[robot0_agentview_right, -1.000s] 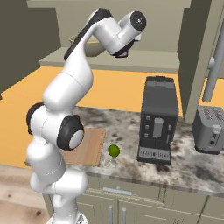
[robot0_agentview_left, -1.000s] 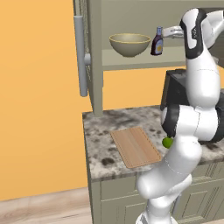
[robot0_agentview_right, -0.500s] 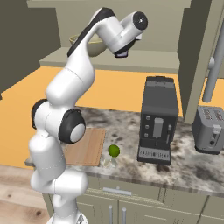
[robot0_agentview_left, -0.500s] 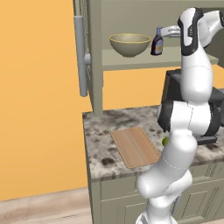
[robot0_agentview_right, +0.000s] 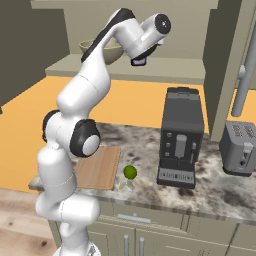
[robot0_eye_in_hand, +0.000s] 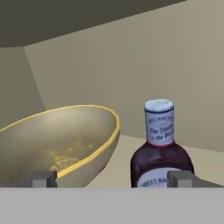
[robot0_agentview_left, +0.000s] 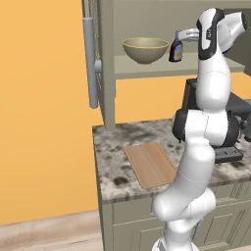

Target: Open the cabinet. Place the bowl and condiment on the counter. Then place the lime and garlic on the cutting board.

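Observation:
The cabinet (robot0_agentview_left: 147, 19) stands open, its door swung out to the left. On its shelf sit the beige bowl (robot0_agentview_left: 145, 49) and, to its right, the dark condiment (robot0_agentview_left: 175, 50) bottle. My gripper (robot0_agentview_left: 180, 36) is open, raised to shelf height just right of the bottle's cap. In the hand view the bowl (robot0_eye_in_hand: 57, 144) and the condiment (robot0_eye_in_hand: 162, 148) rise close ahead of the open gripper (robot0_eye_in_hand: 113, 179), nothing held. The lime (robot0_agentview_right: 130, 172) lies on the counter (robot0_agentview_right: 220, 190) right of the cutting board (robot0_agentview_right: 100, 165), with the pale garlic (robot0_agentview_right: 125, 186) just in front of it.
A dark coffee machine (robot0_agentview_right: 181, 137) stands on the counter right of the lime, and a grey toaster (robot0_agentview_right: 242, 147) beyond it. The open left door's long handle (robot0_agentview_left: 90, 63) hangs over the counter's left end. The other door (robot0_agentview_right: 245, 85) juts out at the right.
The arm has straightened up and carried the hand a little left, closer to the condiment bottle. The jaws stay open; bowl, bottle, lime and garlic have not moved.

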Robot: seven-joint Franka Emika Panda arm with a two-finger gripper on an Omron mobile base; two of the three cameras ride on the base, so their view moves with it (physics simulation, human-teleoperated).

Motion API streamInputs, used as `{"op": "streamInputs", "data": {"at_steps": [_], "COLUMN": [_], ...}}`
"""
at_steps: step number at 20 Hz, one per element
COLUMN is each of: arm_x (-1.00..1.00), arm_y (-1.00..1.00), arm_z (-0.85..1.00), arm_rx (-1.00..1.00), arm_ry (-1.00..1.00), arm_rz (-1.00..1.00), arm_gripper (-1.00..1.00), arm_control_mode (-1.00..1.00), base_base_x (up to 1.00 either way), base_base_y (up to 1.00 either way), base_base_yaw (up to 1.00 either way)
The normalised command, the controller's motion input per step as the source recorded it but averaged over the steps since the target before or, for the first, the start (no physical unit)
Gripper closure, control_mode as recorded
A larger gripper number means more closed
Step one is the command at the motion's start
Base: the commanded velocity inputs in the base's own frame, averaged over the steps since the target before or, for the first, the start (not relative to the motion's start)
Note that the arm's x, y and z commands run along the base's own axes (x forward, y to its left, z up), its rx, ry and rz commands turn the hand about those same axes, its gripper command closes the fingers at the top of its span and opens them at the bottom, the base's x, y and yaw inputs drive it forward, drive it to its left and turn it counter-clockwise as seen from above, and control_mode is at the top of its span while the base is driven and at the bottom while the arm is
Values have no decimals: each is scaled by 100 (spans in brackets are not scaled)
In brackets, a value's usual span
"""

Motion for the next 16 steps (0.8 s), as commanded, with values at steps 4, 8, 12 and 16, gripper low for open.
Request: {"op": "streamInputs", "data": {"at_steps": [4,8,12,16], "arm_x": [25,26,26,26], "arm_y": [-3,-2,-6,-8], "arm_z": [0,0,0,0], "arm_rx": [0,0,0,0], "arm_ry": [0,0,0,0], "arm_rz": [2,2,2,2], "arm_gripper": [-100,-100,-100,-100], "arm_control_mode": [-100,-100,-100,-100], "base_base_x": [0,0,0,0], "base_base_y": [0,0,0,0], "base_base_yaw": [0,0,0,0]}}
